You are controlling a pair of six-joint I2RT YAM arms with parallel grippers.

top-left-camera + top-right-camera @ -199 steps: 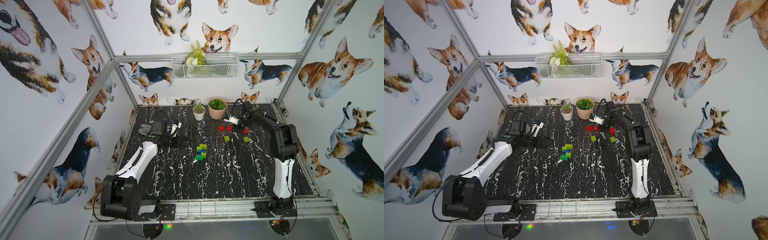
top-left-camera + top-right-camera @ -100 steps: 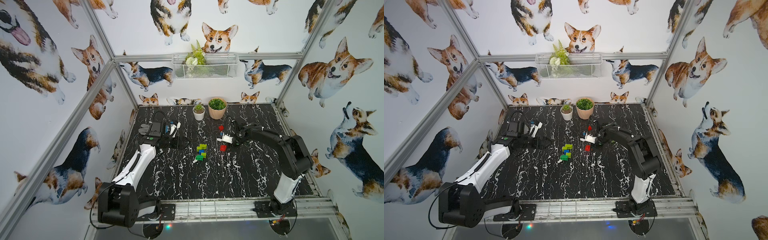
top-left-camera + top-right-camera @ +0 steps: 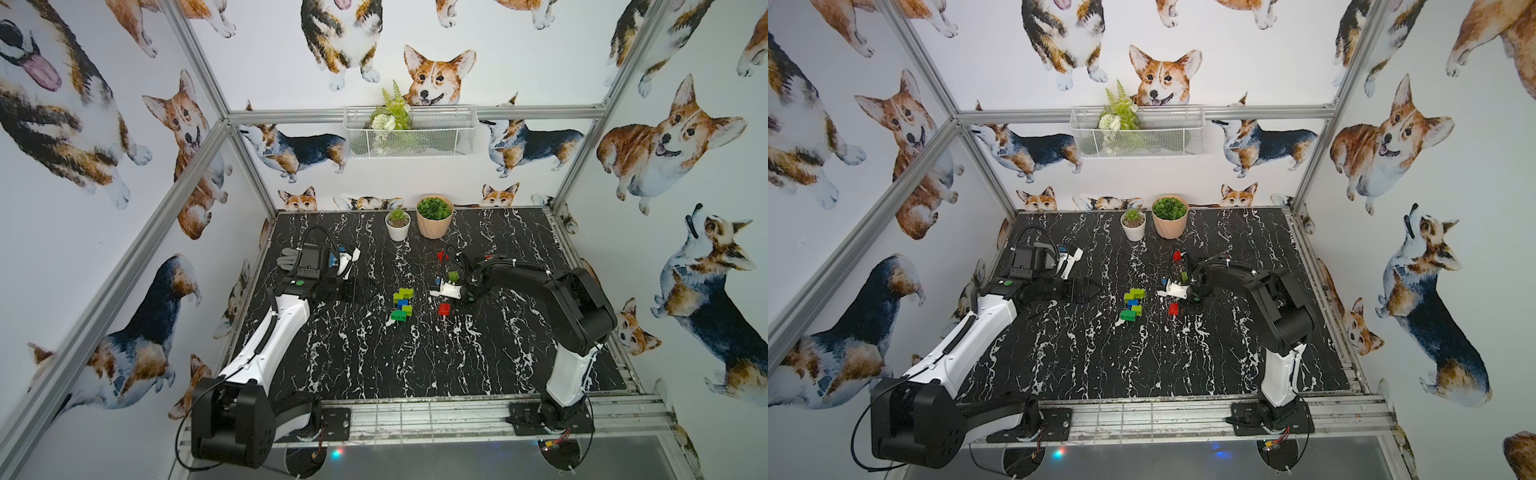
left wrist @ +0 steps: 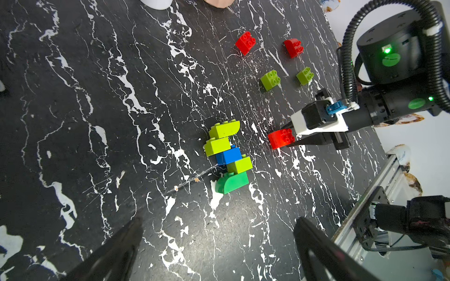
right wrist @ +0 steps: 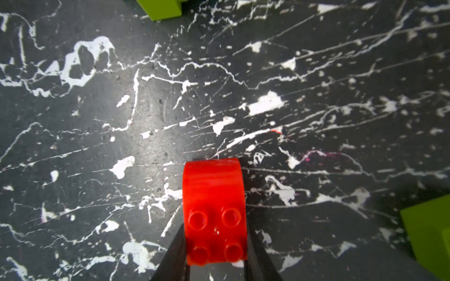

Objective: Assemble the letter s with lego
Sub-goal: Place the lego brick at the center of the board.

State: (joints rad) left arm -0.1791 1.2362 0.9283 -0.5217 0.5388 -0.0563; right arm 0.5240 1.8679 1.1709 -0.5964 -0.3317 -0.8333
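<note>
In both top views a stack of lego (image 3: 402, 305) (image 3: 1133, 305) lies mid-table; the left wrist view shows it as lime, lime, blue, lime and dark green bricks (image 4: 227, 155). My right gripper (image 5: 215, 233) is shut on a red brick (image 5: 214, 206), held low just right of the stack (image 4: 280, 139) (image 3: 444, 308). Behind it lie two loose red bricks (image 4: 246, 42) (image 4: 293, 48) and two lime ones (image 4: 270, 80) (image 4: 304, 76). My left gripper (image 4: 219, 226) stands open and empty, left of the stack (image 3: 353, 287).
A white plant pot (image 3: 398, 224) and a larger tan one (image 3: 434, 216) stand at the back of the table. A wire basket (image 3: 409, 133) hangs on the back wall. A metal rail (image 3: 415, 411) runs along the front edge.
The right arm has come forward from the back row of loose bricks with a red brick in its jaws, ending beside the stack. The left arm has shifted only a little, its elbow sinking.
</note>
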